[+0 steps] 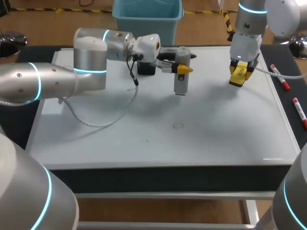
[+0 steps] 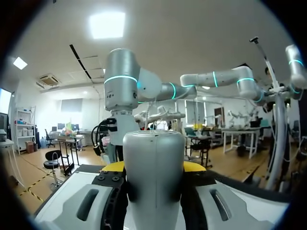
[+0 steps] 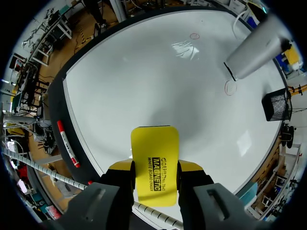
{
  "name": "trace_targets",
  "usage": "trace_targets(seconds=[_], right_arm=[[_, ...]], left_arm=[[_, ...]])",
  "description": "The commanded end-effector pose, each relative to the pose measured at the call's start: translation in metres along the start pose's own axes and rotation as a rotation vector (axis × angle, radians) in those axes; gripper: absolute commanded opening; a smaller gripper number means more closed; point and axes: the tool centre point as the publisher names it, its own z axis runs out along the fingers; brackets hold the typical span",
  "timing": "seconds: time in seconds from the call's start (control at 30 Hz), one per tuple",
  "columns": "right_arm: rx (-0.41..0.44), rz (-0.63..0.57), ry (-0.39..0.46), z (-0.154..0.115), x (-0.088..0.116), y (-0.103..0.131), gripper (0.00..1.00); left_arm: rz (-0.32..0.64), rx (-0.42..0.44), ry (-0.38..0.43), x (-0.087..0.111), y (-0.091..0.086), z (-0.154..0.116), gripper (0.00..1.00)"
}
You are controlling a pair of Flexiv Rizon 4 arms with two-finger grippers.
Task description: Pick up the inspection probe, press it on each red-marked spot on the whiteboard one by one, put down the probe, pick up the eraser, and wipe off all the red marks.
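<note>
Holding the probe upright in my left claw, clamped on it, tip just beside a red ring, probably for the press; right claw grips the eraser above the whiteboard, likely staged for wiping; second ring sits mid-board.

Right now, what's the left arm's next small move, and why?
Probably ease the probe down onto the red circle. The left gripper holds it upright, and the right wrist view shows its tip just short of that mark.
</note>
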Motion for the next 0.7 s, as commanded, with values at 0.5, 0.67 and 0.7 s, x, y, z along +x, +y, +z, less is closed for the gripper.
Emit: trace_targets(seconds=[0.5,0.67,0.7], right_arm=[[0.000,-0.002,0.002,-0.001,0.000,-0.001,0.00],[0.000,-0.002,0.002,-0.001,0.000,-0.001,0.00],[0.000,-0.002,0.002,-0.001,0.000,-0.001,0.00]], left_arm=[[-0.017,0.009,0.022,-0.020,0.016,0.000,0.00],[-0.023,0.005,0.024,-0.022,0.020,-0.001,0.00],[-0.024,0.004,0.025,-0.022,0.021,-0.001,0.00]])
